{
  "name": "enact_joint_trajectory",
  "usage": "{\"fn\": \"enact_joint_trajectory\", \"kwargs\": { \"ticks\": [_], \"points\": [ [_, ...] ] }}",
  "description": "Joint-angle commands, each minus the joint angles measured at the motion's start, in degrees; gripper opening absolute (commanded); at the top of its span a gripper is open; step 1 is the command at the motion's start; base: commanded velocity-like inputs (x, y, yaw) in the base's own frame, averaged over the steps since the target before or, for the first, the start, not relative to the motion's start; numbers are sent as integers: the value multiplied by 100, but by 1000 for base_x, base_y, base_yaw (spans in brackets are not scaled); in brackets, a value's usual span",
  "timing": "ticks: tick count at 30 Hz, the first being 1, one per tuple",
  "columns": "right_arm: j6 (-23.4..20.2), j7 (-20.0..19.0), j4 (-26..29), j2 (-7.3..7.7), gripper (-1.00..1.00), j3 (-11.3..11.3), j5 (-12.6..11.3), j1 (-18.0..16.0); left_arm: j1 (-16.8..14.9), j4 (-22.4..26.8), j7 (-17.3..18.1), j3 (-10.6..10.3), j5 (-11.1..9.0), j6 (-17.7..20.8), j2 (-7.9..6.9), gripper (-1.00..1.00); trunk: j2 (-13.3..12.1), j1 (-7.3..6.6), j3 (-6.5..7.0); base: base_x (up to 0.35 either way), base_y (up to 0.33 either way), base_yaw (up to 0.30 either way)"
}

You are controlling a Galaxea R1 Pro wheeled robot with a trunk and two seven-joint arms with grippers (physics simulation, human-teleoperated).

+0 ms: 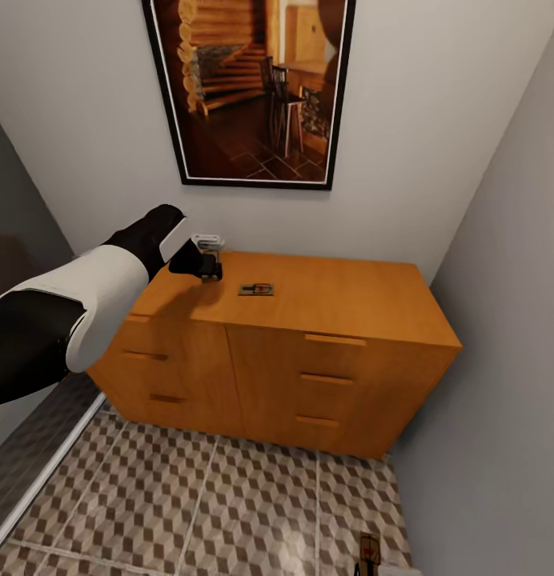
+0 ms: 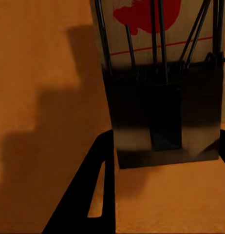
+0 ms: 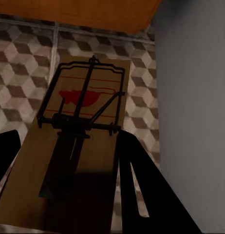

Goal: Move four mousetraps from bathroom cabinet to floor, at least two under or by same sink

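Left gripper [image 1: 210,267] sits over the back left part of the cabinet top [image 1: 341,292], black fingers down near the wood; a mousetrap [image 2: 163,87] lies between its fingers [image 2: 88,195] in the left wrist view, flat on the top, but whether the jaws press on it or stand spread around it, cannot tell. Right gripper [image 3: 64,185] has a second mousetrap [image 3: 78,131] pinched between its black fingers [image 3: 141,185], board tilted above the bathroom floor [image 3: 25,68], cabinet edge and grey wall [image 3: 195,97] just beyond.

Traps counted: two in head view, one trap [image 1: 256,290] lying flat mid-top of the cabinet, apart from the left gripper, and one [image 1: 369,552] at the lower edge over the floor tiles [image 1: 229,496] near the right wall. Each wrist view has one.

Look: tan wooden rectangle, dark wire frame and bar, red blotch with thin red lines.

One cabinet, orange-brown, flat top, six slot handles on the front. One framed picture [image 1: 253,88] on the wall above it. Small white piece [image 1: 209,239] at the back edge of the top is part of the left gripper. Floor printed with brown, beige and white cubes
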State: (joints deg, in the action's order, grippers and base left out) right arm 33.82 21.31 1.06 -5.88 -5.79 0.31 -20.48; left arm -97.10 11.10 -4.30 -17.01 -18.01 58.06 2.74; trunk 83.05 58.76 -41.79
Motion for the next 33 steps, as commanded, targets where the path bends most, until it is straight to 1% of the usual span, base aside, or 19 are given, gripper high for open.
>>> {"fn": "enact_joint_trajectory", "kwargs": {
  "ticks": [1, 11, 33],
  "points": [
    [11, 22, -7, -1, -100, -46, -15, -2, -2, 7, -51, -30, -53, 21, -2, -100, 3, -4, -4, -303, 143, 0],
    [11, 22, -5, -1, -100, -50, -15, -2, -2, -118, -45, -30, -53, 21, -2, -100, 3, -4, -4, -272, 184, 0],
    [32, 22, -5, -1, -100, -52, -15, -3, -2, -195, -44, -39, -53, 18, -2, -100, 3, -4, -4, -231, 217, 0]
  ]
}}
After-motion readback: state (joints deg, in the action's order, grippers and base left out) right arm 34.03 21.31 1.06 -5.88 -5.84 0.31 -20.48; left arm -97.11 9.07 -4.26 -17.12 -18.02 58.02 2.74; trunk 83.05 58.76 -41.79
